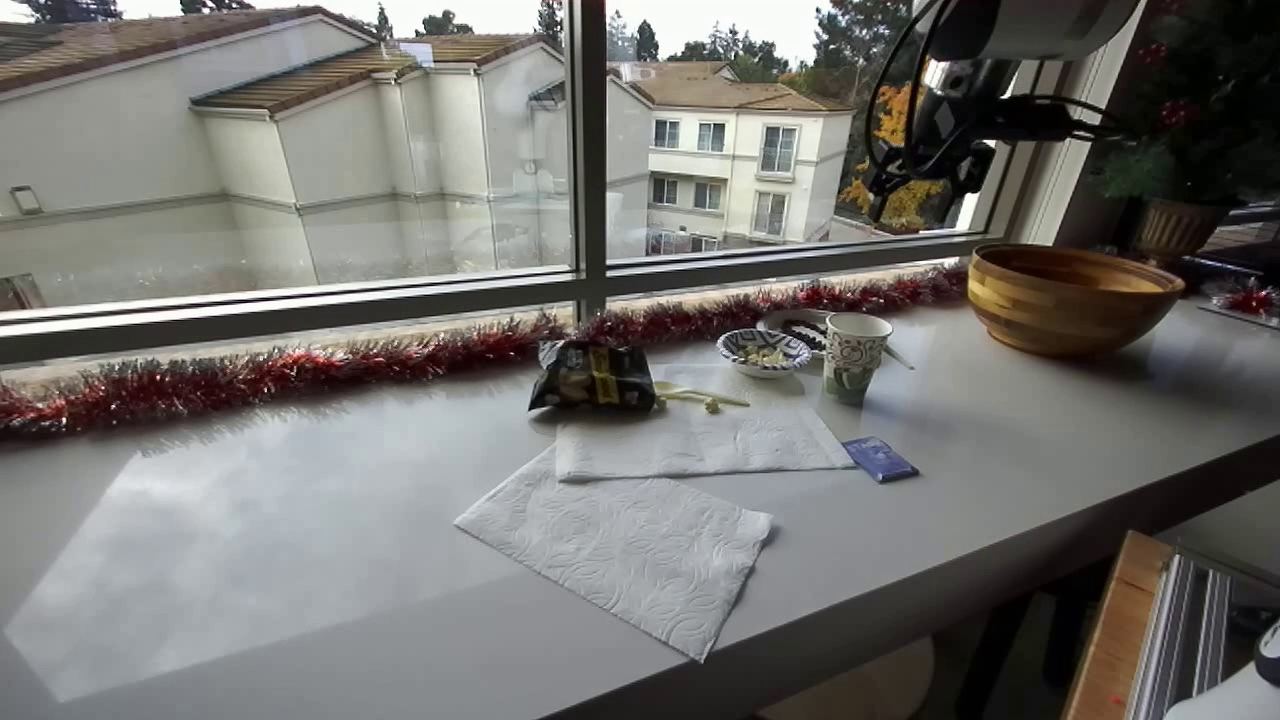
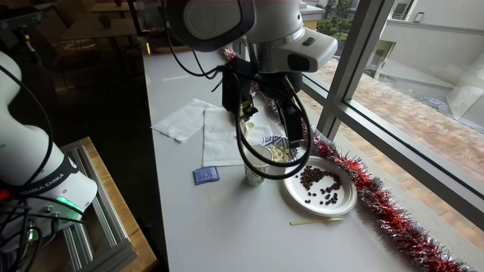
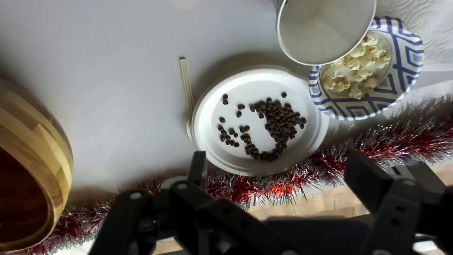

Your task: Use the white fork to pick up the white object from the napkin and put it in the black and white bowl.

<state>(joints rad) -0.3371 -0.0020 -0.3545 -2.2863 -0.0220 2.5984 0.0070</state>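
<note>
Popcorn (image 1: 712,406), probably, untouched; gripper (image 3: 278,169) wide, empty.

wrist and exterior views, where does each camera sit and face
Exterior view: room side, facing window across counter; arm upper right, base cropped lower right.
Exterior view: high, facing along counter past plate, window right; arm top, base left.
Wrist view: wrist-mounted, facing down at plate; open gripper along bottom.
Both exterior views share cup and patterned bowl.

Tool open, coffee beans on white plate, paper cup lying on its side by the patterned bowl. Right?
Not lying: the paper cup stands upright by the patterned bowl, as both exterior views show. Tool open, coffee beans on white plate: correct.
</note>
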